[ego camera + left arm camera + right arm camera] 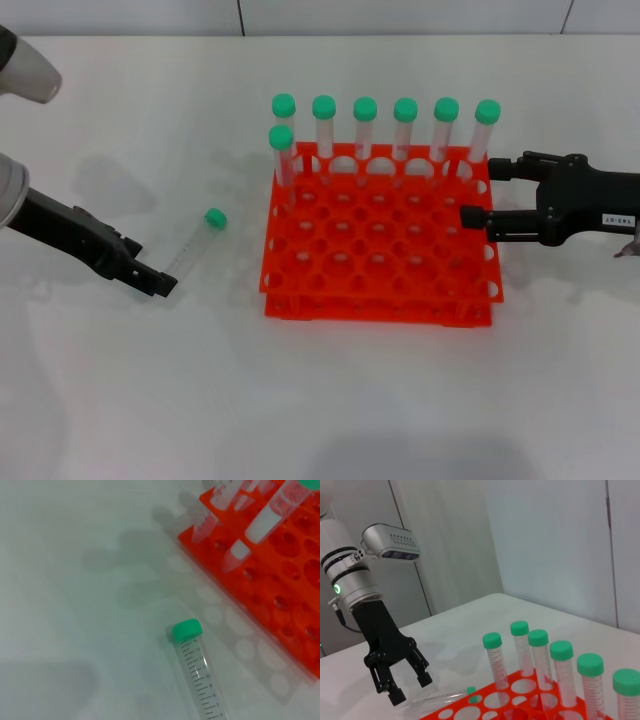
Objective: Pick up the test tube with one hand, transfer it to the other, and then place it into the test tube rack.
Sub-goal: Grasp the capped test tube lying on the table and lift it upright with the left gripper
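While the tube (196,243) lies flat on the surface (320,400) left of the rack (380,240), lower the left claw (150,277), fingers apart, squarely over mid-barrel, then close gently. Keep the right claw (482,195), also apart, waiting by the rack.

Count: 8 green-capped tubes total. 7 stand upright in the test tube rack (380,300): 6 along the back row, 1 in the next row at its left end. 1 test tube (195,243) lies loose on the table (320,400). 1 rack, 2 grippers.
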Tool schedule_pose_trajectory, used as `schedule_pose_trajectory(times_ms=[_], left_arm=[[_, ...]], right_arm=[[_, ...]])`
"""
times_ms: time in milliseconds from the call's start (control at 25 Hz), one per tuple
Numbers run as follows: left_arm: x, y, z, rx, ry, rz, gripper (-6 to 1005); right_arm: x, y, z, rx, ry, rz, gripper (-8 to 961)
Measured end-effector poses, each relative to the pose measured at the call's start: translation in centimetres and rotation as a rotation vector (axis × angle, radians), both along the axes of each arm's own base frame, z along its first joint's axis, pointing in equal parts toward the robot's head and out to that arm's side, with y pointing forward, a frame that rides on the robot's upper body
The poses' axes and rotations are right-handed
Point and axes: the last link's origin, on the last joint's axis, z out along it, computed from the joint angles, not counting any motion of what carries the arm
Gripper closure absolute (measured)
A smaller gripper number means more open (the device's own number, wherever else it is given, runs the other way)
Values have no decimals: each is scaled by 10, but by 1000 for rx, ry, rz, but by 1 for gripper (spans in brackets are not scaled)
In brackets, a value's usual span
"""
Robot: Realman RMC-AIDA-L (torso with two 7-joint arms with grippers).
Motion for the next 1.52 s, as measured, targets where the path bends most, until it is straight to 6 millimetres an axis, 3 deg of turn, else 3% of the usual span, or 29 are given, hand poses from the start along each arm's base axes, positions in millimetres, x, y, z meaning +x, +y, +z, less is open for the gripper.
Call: schedule_pose_trajectory(times_ms=[600,1040,1520], left_arm=[[5,1,-2,-15,0,-12,129],[7,2,-6,-33,16,-24,310],[6,1,-12,-41,17,-20,327]], right_arm=[[-1,1,1,3,1,1,112],[-1,1,1,4,2,2,114],[-1,1,1,4,2,2,116]])
